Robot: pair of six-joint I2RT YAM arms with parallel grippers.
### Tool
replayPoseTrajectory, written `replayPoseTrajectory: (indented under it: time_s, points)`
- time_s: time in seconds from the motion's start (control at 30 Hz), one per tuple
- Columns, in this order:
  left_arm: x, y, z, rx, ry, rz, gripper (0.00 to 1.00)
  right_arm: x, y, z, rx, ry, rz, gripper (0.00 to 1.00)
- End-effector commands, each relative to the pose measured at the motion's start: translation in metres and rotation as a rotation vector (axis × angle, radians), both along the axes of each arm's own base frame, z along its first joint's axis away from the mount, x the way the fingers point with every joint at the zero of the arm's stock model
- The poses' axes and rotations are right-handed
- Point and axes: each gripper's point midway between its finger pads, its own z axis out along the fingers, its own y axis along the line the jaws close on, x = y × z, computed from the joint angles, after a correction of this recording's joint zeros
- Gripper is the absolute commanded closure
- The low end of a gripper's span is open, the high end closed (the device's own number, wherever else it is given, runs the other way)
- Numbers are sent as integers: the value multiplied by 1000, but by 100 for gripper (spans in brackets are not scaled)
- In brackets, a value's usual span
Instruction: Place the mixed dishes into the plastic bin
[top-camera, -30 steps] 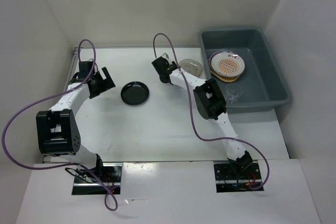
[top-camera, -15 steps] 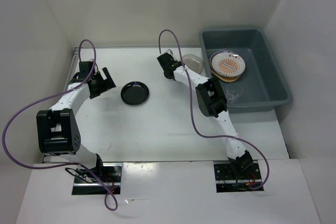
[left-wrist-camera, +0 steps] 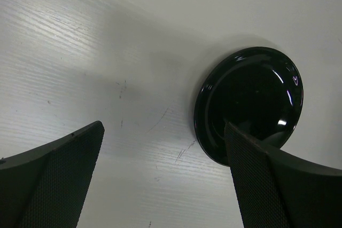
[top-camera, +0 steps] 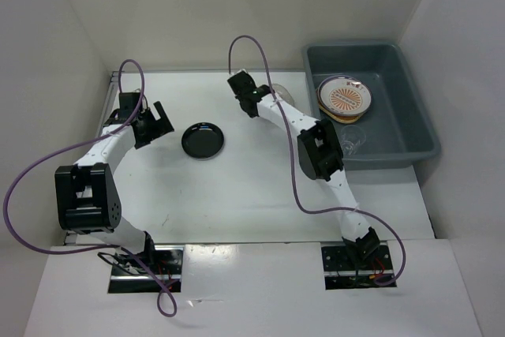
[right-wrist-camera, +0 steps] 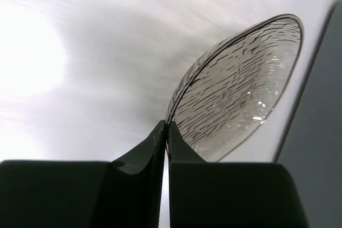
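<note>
Where the dish sits: small smoky translucent dish [right-wrist-camera: 240, 89], tilted above the table [top-camera: 237, 187], just left of the plastic bin [top-camera: 387, 155]; whether its far rim touches the table cannot be told.
Right gripper [right-wrist-camera: 166, 132]: jaws closed almost fully, pinching the dish's thin near rim.
Handling (judged): light, rigid, slick, breakable; textured surface may aid purchase; a thin-edge pinch could let it swing or slip.
Left gripper [left-wrist-camera: 163, 127]: jaws wide apart, holding nothing, just left of the small black dish [left-wrist-camera: 251, 100].
Bin contents: white plate with orange sunburst pattern [top-camera: 343, 98], clear glass cup [top-camera: 351, 138].
</note>
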Motion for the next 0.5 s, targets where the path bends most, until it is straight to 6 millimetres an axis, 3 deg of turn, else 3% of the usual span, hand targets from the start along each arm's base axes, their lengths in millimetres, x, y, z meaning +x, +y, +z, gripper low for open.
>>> replayPoseTrajectory:
  time_s: [0.0,0.03,0.07,0.13,0.17,0.23,0.3,0.4,0.47]
  points:
    - [3,5,3,11,-24,22,0,-19,50,128,234,-147,102,97]
    - [3,5,3,11,-24,22,0,-22,50,144,257,-166,111,97]
    - [3,5,7,12,-35,22,0,-27,46,172,282,-210,120,97]
    - [5,5,9,13,-44,22,0,-31,38,204,303,-274,119,97]
    - [5,5,12,14,-53,22,0,-37,31,235,337,-338,112,97]
    - [5,5,15,15,-63,22,0,-41,15,262,327,-404,74,97]
    - [5,5,19,16,-72,22,0,-36,-24,289,295,-482,-29,97]
    - [5,5,22,17,-81,22,0,-22,-82,305,284,-531,-157,97]
    - [5,5,22,17,-81,22,0,-15,-117,300,266,-535,-255,97]
